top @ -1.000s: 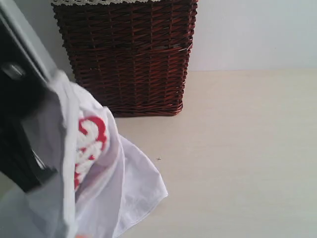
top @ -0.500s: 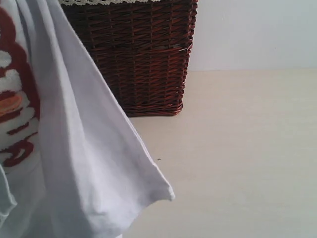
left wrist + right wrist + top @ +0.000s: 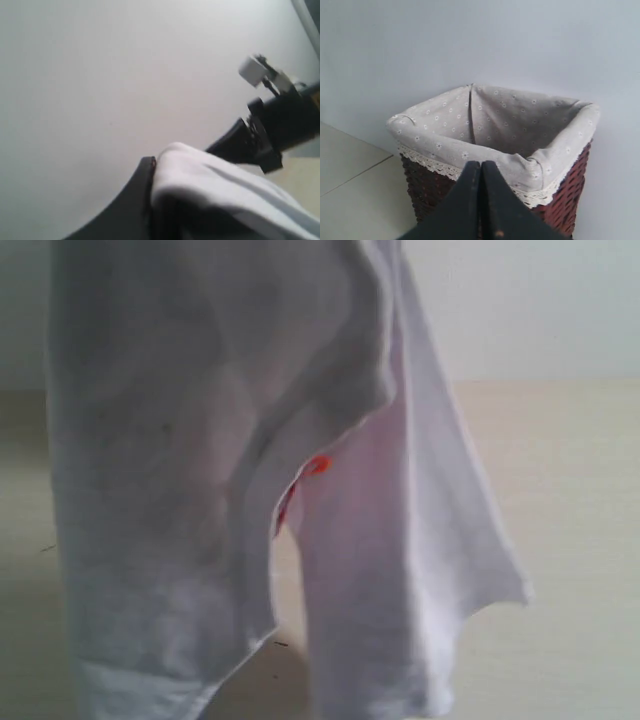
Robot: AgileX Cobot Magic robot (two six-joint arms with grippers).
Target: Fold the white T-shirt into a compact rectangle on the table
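**Shirt in the air, no fold made yet**

Your left gripper [image 3: 156,171] is clenched on a bunched ridge of the white T-shirt [image 3: 160,490]. In the left wrist view one dark finger shows with the cloth heaped against it. The other finger is buried under fabric, so you see the pinch only from one side.

The shirt is off the table [image 3: 585,490] and hangs above it as a loose curtain close in front of the exterior camera. It falls in two uneven drapes with a gap between them. Its lower edge runs out of view, so you cannot tell whether the hem brushes the table.

Your right gripper [image 3: 481,166] is shut on nothing, fingertips pressed flat together. It hovers above the table, pointed at the wicker basket [image 3: 565,210], whose daisy-print liner [image 3: 445,140] folds over the rim.

By my reading, the folding proper has not started. No part of the shirt lies flat on the table and no crease is set. You have yet to spread it out on the table, turn the sleeves in and bring it down to a compact rectangle.

No writing can be read anywhere. The only mark on the cloth is a small orange-red fleck [image 3: 316,465] in the gap between the drapes. It is possibly a tag or an edge of print, but it is too blurred to say which. The basket liner carries only its flower pattern.
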